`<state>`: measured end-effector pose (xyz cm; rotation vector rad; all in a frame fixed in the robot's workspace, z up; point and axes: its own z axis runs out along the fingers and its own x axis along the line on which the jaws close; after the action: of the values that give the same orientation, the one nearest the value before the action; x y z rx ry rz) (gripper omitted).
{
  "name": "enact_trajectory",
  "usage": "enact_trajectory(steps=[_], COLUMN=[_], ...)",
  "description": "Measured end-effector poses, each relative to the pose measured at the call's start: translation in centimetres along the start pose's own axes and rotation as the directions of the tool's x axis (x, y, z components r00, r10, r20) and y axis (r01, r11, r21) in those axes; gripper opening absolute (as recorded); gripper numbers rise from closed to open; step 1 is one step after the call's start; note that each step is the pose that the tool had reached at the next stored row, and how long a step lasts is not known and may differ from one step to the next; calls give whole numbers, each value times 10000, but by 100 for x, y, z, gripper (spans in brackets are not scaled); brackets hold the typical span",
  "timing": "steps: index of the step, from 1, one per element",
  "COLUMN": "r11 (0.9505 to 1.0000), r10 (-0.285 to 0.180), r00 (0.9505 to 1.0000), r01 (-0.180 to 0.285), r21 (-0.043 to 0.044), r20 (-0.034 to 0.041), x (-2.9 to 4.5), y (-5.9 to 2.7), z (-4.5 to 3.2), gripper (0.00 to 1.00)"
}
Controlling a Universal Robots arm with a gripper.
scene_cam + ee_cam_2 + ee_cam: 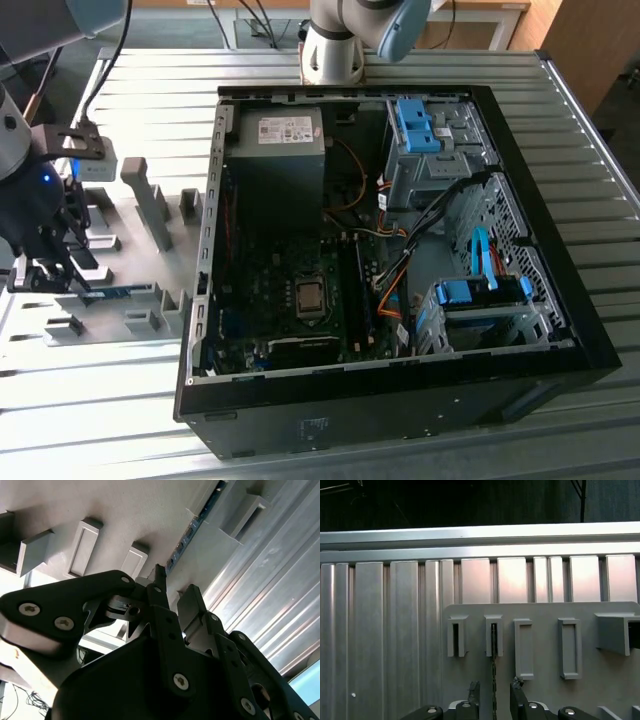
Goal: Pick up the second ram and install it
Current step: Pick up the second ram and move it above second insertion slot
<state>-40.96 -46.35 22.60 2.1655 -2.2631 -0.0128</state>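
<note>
The second ram (118,292) is a thin blue stick standing on edge in the slotted holders of a grey fixture plate (150,235), at the exterior view's left. In the first wrist view the second ram (494,670) is edge-on, running from a holder slot down between my fingers. My gripper (494,694) is open and straddles the stick's near end, with a gap on each side. In the second wrist view the second ram (192,527) stretches away from the gripper (175,582). From outside, the gripper (62,275) hangs low over the plate's left part.
An open black computer case (560,330) lies on the ribbed metal table (80,420), right of the plate. Inside are the motherboard (290,310), a power supply (275,150), cables and light-blue drive brackets (420,125). Grey upright holders (150,205) stand on the plate.
</note>
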Motion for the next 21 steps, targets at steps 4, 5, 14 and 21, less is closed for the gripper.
enact_trajectory(steps=[4, 5, 14, 21], r11=[10000, 10000, 10000, 10000], r10=[-3, -3, -3, -3], r00=[10000, 10000, 10000, 10000], r01=[3, 3, 3, 3], r21=[0, 1, 9, 9], r20=[0, -1, 1, 1], x=[0, 0, 0, 0], y=[-1, 0, -1, -1], z=[44, 46, 59, 64], gripper=[37, 37, 37, 37])
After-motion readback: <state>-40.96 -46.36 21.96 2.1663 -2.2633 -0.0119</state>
